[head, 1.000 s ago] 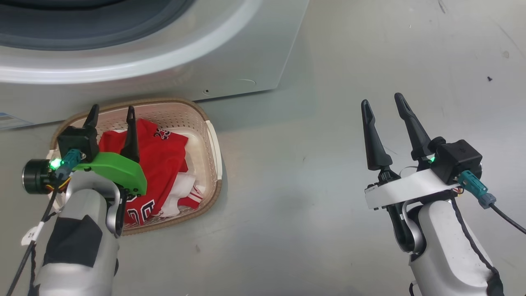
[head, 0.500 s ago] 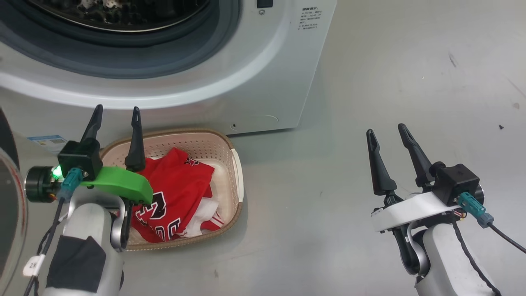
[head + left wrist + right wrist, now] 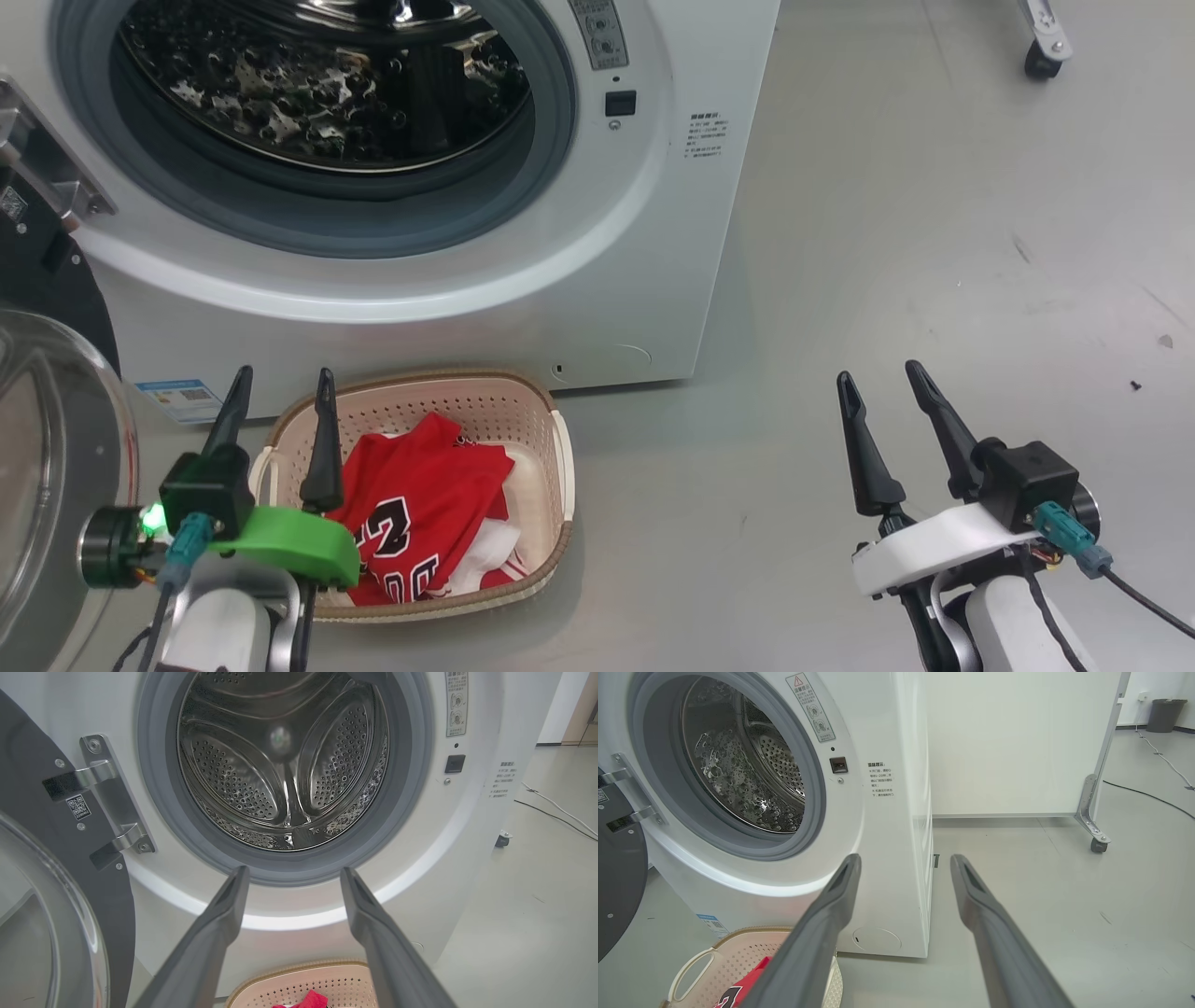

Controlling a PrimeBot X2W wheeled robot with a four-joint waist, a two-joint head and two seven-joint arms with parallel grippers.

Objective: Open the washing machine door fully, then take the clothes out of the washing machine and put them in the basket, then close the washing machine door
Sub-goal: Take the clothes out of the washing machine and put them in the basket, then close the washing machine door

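- The grey floor (image 3: 887, 233) of a plain workroom runs ahead of and under both pairs of fingers; a white partition on casters (image 3: 1017, 742) stands well beyond the right fingers (image 3: 861, 446).
- The washing machine (image 3: 653, 243) faces the fingers, and its steel drum (image 3: 280, 765), straight ahead of the left fingers (image 3: 324, 448), looks empty, so loading seems still to come.
- The washing machine door (image 3: 28, 765) hangs wide on its hinge to the left of the left fingers, glass bowl outward. That keeps the mouth free; loading the laundry looks like the step ahead.
- The basket (image 3: 563, 485) sits on the floor against the machine's front, under the mouth and just right of the left fingers, a short lift for laundry.
- The red number 23 jersey (image 3: 420, 504) lies crumpled inside it.
- The left fingers are spread wide and empty over the basket's left edge; the right fingers, equally wide and empty, hang over bare floor.
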